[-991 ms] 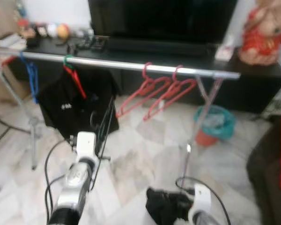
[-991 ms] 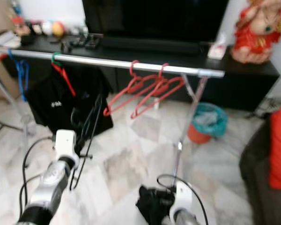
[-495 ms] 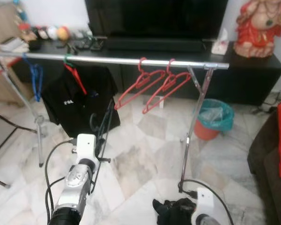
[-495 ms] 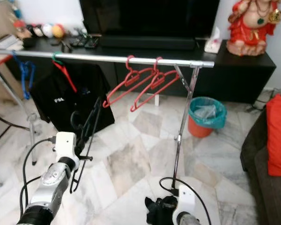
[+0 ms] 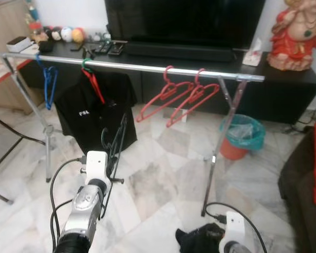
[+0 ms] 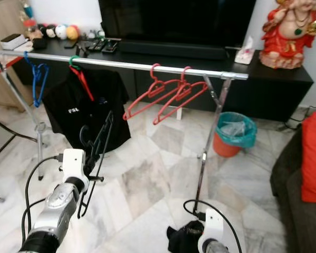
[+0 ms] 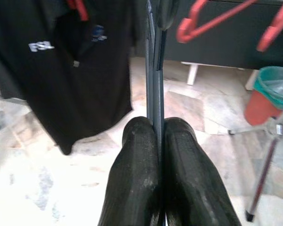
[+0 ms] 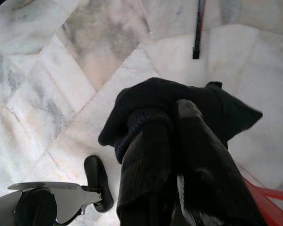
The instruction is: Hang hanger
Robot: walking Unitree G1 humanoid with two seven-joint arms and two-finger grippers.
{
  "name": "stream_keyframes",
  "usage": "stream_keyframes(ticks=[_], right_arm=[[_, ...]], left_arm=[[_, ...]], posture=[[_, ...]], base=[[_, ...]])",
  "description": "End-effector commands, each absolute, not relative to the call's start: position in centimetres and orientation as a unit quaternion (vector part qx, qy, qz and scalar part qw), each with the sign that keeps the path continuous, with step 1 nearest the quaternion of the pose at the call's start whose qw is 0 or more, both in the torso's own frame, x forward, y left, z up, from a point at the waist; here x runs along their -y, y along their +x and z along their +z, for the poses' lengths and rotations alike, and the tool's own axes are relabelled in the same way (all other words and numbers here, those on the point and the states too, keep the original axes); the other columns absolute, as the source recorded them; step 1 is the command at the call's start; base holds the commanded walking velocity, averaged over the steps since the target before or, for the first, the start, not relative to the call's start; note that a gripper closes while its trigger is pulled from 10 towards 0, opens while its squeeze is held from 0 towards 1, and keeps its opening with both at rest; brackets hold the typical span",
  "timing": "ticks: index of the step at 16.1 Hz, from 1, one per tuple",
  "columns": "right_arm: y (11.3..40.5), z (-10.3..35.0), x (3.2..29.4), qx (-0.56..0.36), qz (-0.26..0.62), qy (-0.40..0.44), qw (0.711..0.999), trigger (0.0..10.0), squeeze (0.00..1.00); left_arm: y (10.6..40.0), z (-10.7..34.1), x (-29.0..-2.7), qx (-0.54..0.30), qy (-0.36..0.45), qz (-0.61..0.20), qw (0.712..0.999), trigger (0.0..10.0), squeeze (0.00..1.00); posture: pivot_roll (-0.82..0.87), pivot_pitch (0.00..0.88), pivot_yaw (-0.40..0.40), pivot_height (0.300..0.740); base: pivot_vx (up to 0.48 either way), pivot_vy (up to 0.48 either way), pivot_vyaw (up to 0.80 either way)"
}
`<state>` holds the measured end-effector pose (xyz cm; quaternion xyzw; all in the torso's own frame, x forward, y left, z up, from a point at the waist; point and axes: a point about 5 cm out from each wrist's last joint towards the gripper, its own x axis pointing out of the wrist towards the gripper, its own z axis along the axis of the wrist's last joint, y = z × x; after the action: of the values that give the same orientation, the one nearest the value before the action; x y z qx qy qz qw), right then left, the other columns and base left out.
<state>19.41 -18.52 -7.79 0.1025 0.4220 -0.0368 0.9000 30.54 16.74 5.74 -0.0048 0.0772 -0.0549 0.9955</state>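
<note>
- Setting: marble floor [image 5: 163, 174]; a chrome clothes rail [image 5: 147, 68] crosses the upper half of the frame, with a black TV cabinet [image 5: 284, 89] behind it and a teal bin [image 5: 241, 134] at right of centre.
- On the rail, left to right: blue hanger [image 5: 48, 84]; black T-shirt [image 5: 97, 113] on a red hanger; two bare red hangers [image 5: 179, 100]. Open stretch of rail between the shirt and the red pair.
- Left gripper [image 7: 158, 134], lower left of frame: fingers pressed together, pinching the thin bar of a dark hanger [image 5: 116, 145]. The hanger stands roughly upright above the gripper, hook uppermost, well below the rail and in front of the T-shirt.
- Right gripper [image 8: 172, 122], bottom centre: fingers closed on a bundle of black cloth [image 8: 151, 101], low near the floor.
- Risk 1: the pinch is on one narrow bar; the hanger could pivot between the fingers during the lift, turning the hook away from the rail.
- Risk 2: the hook or frame could snag the T-shirt just behind it, dragging it along.
- Risk 3: the rail stand looks light; a knock from below might shift it or set the red hangers swinging.
- Hook orientation probably edge-on to the camera; dark on dark, not certain.
</note>
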Motion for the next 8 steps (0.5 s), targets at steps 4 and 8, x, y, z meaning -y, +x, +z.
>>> stream_keyframes(ticks=[4, 8], right_arm=[[20.17, -7.4, 18.14, -0.407, -0.034, 0.109, 0.906, 10.0, 0.0], [19.97, -7.57, 17.65, -0.412, -0.032, 0.107, 0.904, 10.0, 0.0]], left_arm=[[30.7, 6.05, -17.07, -0.077, -0.002, -0.05, 0.996, 10.0, 0.0], [30.66, 6.01, -17.01, -0.078, -0.003, -0.051, 0.996, 10.0, 0.0]], posture=[[-0.08, 0.0, 0.02, 0.719], [-0.08, 0.0, 0.02, 0.719]], base=[[0.0, 0.48, 0.0], [0.0, 0.48, 0.0]])
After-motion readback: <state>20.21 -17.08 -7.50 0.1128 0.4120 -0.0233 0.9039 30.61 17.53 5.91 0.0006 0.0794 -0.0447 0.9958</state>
